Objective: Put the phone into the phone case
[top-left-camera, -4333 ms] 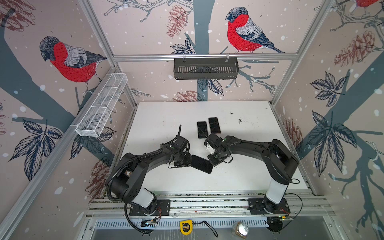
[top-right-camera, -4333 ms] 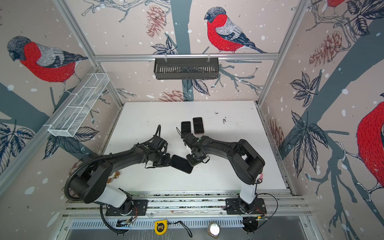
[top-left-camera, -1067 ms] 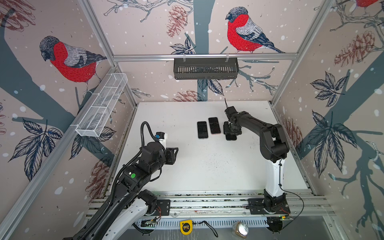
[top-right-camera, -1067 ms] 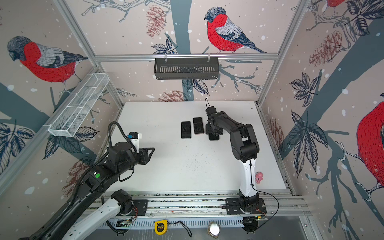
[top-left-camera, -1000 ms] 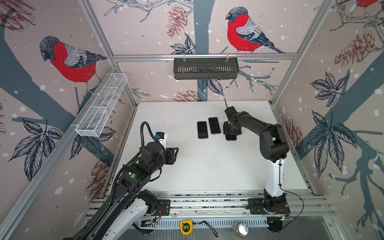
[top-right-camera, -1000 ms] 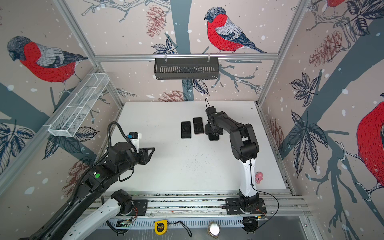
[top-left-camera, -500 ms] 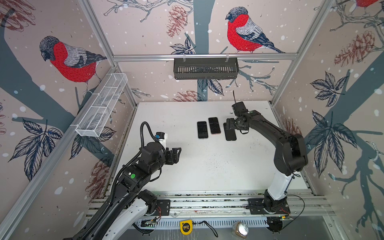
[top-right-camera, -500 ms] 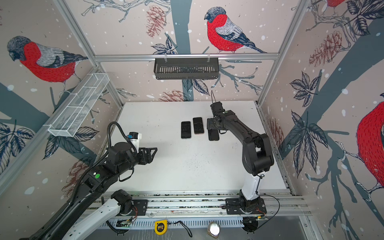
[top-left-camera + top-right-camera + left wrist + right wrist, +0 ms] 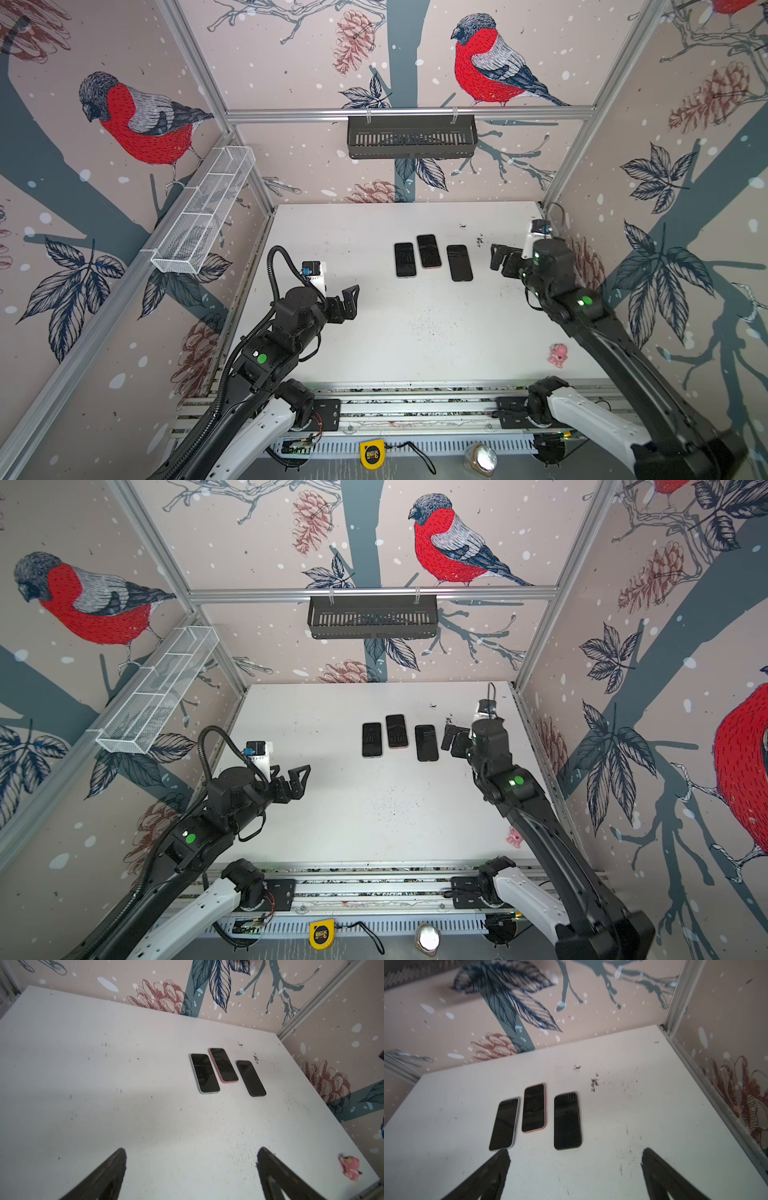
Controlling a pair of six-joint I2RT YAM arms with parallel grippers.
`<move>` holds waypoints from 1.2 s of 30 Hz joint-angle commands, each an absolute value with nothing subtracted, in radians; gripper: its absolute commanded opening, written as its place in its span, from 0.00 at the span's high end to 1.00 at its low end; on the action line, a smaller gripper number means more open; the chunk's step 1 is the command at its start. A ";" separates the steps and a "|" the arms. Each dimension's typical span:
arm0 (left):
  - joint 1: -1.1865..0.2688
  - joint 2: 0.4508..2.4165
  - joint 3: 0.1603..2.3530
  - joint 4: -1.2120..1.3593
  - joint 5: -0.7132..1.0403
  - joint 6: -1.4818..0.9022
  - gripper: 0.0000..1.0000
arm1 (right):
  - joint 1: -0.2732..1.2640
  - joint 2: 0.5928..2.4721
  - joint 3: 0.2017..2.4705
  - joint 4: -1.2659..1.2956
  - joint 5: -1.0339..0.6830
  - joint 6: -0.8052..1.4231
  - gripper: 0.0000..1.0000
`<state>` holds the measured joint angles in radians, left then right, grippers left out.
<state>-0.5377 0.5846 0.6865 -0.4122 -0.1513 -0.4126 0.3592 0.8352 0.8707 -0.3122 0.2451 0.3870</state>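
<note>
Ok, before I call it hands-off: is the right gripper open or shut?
Open: the right gripper has its fingers wide apart over the table in its wrist view, nothing between them.

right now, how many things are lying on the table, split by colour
pale-cased phone: 1
pink-cased phone: 1
black phone: 1
small pink toy: 1
brown toy: 1
total: 5
</note>
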 commanded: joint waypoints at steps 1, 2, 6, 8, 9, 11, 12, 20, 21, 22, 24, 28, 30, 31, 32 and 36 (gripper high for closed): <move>-0.535 0.560 0.639 -0.181 -0.253 -0.349 0.03 | 0.358 0.674 0.758 -0.110 0.339 0.357 0.00; -0.535 0.550 0.615 -0.134 -0.275 -0.348 0.03 | 0.359 0.619 0.717 -0.069 0.351 0.345 0.00; -0.535 0.521 0.554 -0.021 -0.321 -0.359 0.03 | 0.359 0.456 0.580 0.049 0.380 0.289 0.00; -0.534 0.507 0.521 0.002 -0.364 -0.370 0.03 | 0.359 0.397 0.520 0.087 0.420 0.246 0.00; -0.535 0.500 0.512 0.002 -0.387 -0.376 0.03 | 0.360 0.380 0.503 0.093 0.443 0.232 0.00; -0.535 0.475 0.501 -0.007 -0.427 -0.391 0.03 | 0.359 0.352 0.479 0.087 0.472 0.215 0.00; -0.534 0.460 0.499 -0.011 -0.431 -0.391 0.03 | 0.359 0.342 0.469 0.087 0.472 0.208 0.00; -0.534 0.341 0.434 -0.039 -0.678 -0.424 0.03 | 0.360 0.262 0.288 0.234 0.489 0.067 0.00; -0.535 0.332 0.413 -0.009 -0.704 -0.398 0.03 | 0.359 0.249 0.252 0.296 0.485 0.042 0.00; -0.534 0.321 0.380 0.039 -0.720 -0.353 0.03 | 0.359 0.238 0.205 0.390 0.469 0.002 0.00; -0.535 0.297 0.314 0.151 -0.741 -0.250 0.03 | 0.361 0.238 0.118 0.548 0.435 -0.075 0.00; -0.534 0.311 0.192 0.394 -0.768 -0.102 0.03 | 0.359 0.358 0.018 0.785 0.487 -0.092 0.00; -0.535 0.367 0.157 0.489 -0.776 -0.039 0.04 | 0.360 0.461 -0.020 0.899 0.507 -0.116 0.00; -0.534 0.406 0.143 0.539 -0.789 -0.015 0.04 | 0.359 0.523 -0.040 0.960 0.527 -0.116 0.00; -0.532 0.452 0.134 0.582 -0.802 0.003 0.04 | 0.349 0.590 -0.057 1.010 0.538 -0.103 0.00; -0.498 0.631 0.102 0.750 -0.772 0.027 0.04 | 0.276 0.887 -0.110 1.286 0.466 -0.055 0.00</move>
